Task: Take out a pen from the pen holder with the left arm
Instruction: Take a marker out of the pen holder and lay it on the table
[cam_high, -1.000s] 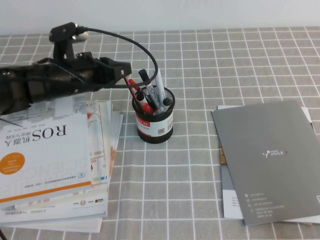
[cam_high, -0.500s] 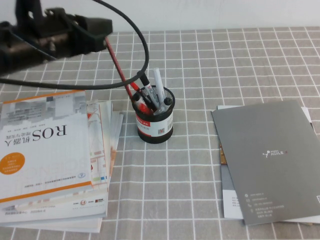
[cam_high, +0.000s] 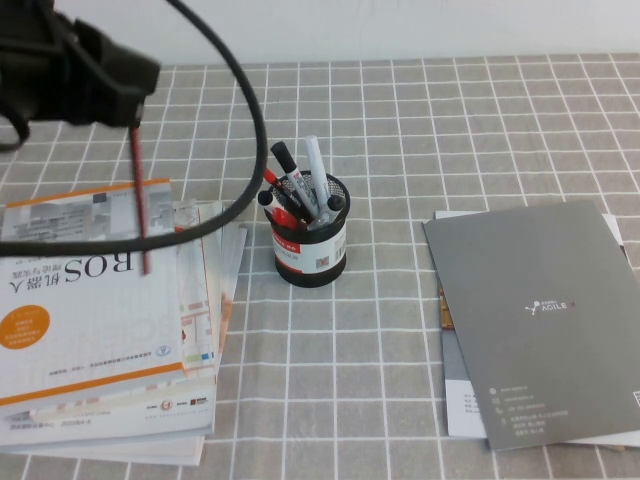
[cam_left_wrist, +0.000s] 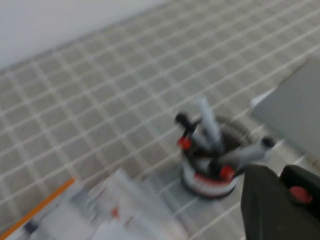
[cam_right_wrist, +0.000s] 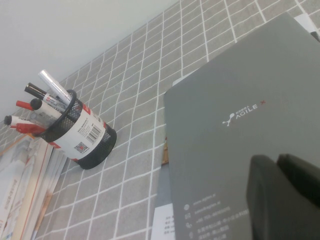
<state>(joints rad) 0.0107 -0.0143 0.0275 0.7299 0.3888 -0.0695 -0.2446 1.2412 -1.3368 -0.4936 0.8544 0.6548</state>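
A black mesh pen holder (cam_high: 310, 255) with several markers and pens stands mid-table; the left wrist view shows the pen holder (cam_left_wrist: 207, 177) below and ahead of the jaws. My left gripper (cam_high: 133, 108) is raised at the far left, shut on a thin red pen (cam_high: 139, 200). The pen hangs straight down over the book stack, clear of the holder. Its red end (cam_left_wrist: 299, 194) shows between the dark fingers (cam_left_wrist: 265, 210). My right gripper (cam_right_wrist: 282, 192) is short of the grey booklet, facing it, its fingers together with nothing between them.
A stack of books and papers (cam_high: 90, 330) lies at the near left. A grey booklet (cam_high: 540, 310) on other papers lies at the right. The left arm's black cable (cam_high: 255, 130) loops over the table just left of the holder.
The left gripper rose and swung left with the red pen. The pen slid out of the holder and now hangs over the books.
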